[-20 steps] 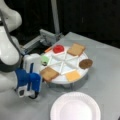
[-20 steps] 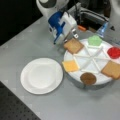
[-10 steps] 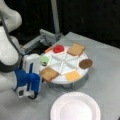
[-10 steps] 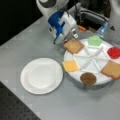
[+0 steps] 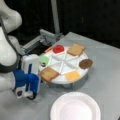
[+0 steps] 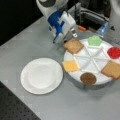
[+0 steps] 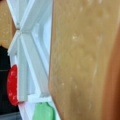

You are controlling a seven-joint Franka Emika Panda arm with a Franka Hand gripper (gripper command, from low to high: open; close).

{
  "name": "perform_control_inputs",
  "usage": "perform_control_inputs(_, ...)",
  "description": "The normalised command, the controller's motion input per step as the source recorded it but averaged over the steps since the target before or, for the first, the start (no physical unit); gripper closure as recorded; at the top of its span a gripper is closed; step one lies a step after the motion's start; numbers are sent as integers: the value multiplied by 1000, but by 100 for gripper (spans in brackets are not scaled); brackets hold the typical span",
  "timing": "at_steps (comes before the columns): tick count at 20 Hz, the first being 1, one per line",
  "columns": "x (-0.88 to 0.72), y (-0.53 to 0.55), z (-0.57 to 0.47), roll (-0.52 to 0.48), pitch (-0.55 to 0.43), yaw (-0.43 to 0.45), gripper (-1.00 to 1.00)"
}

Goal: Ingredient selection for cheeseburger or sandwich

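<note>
Grey tabletop [image 5: 105,62] against a dark background, bearing a round white divided tray [image 5: 65,65] on a low stand and, near it, an unloaded white round plate [image 5: 75,107]. Tray contents, one piece per wedge compartment in both front views: red tomato disc [image 5: 58,48]; brown toast square [image 5: 76,49]; dark brown round patty [image 5: 86,63]; yellow cheese square [image 5: 73,75]; second toast square [image 5: 48,74]; green lettuce blob [image 5: 44,60]. No pieces are stacked; all six lie in the tray. Arm: white Franka with a blue-and-white gripper [image 5: 42,65] at the tray's edge on a front view's left, just beside the second toast square and the lettuce. In a front view the gripper [image 6: 70,37] sits just above the toast square's far edge [image 6: 73,46]. Whether its fingers are spread or pressed together cannot be told, nor whether they touch the toast. Wrist view: toast surface [image 7: 82,60] fills most of the field, with white tray dividers [image 7: 27,52], tomato [image 7: 12,85] and lettuce [image 7: 43,112] to its left.
</note>
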Motion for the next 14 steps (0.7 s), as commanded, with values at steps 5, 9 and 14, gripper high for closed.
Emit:
perform_control_inputs(5, 193, -221, -90, 182, 62, 135, -100)
perform_control_inputs(9, 193, -221, -90, 182, 62, 135, -100)
perform_control_inputs(14, 193, -221, -90, 182, 62, 135, -100)
